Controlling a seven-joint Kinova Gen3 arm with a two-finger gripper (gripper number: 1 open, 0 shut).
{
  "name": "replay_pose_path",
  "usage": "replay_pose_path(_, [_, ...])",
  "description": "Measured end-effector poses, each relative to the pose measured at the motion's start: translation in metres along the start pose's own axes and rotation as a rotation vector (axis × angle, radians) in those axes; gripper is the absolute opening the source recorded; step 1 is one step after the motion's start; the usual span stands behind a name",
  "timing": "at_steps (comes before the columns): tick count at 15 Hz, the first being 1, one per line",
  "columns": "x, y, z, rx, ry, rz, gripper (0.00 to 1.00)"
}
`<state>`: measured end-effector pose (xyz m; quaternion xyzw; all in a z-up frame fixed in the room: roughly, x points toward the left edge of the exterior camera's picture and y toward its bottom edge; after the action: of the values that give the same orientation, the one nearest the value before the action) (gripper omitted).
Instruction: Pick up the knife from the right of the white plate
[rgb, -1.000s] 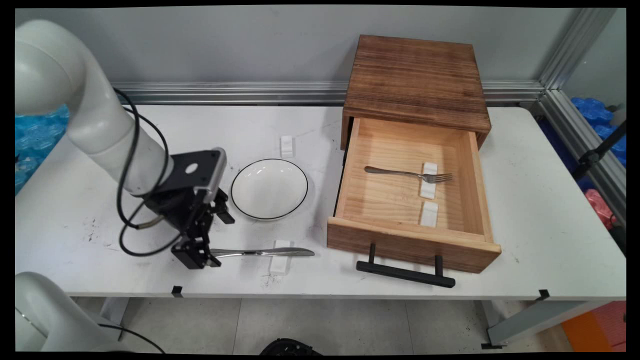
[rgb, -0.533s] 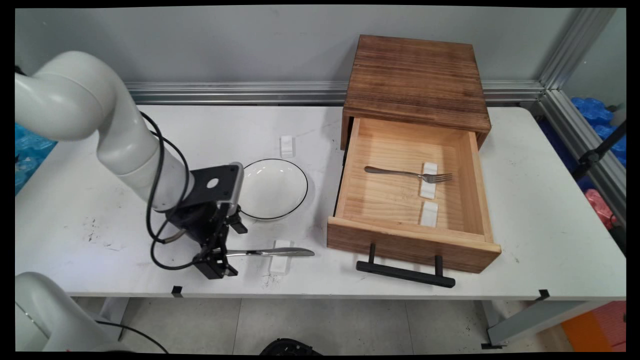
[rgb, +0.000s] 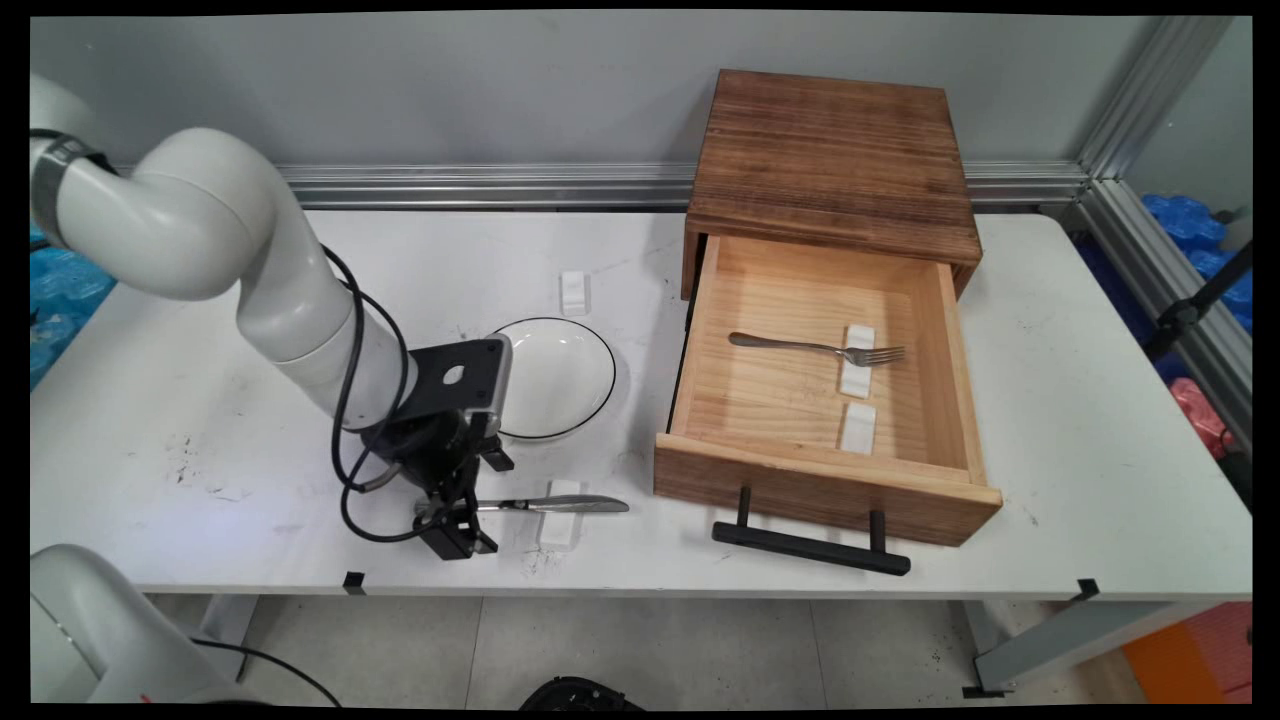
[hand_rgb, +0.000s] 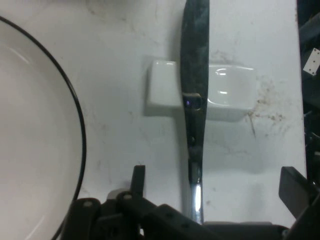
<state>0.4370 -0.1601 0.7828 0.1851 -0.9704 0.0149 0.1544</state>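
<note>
Low over the table's near edge at 7 o'clock, gripper spread wide, fingers either side of the knife handle, gripping nothing. Knife blade propped on a white rest, keeping the handle just off the table. White plate at 12 o'clock from the knife. Off at 3 o'clock, open wooden drawer, fork inside laid across another rest
</note>
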Motion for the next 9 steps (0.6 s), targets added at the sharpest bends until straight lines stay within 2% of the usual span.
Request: replay_pose_path(9, [0.0019, -0.0060, 0.0086, 0.009, -0.016, 0.004, 1.00])
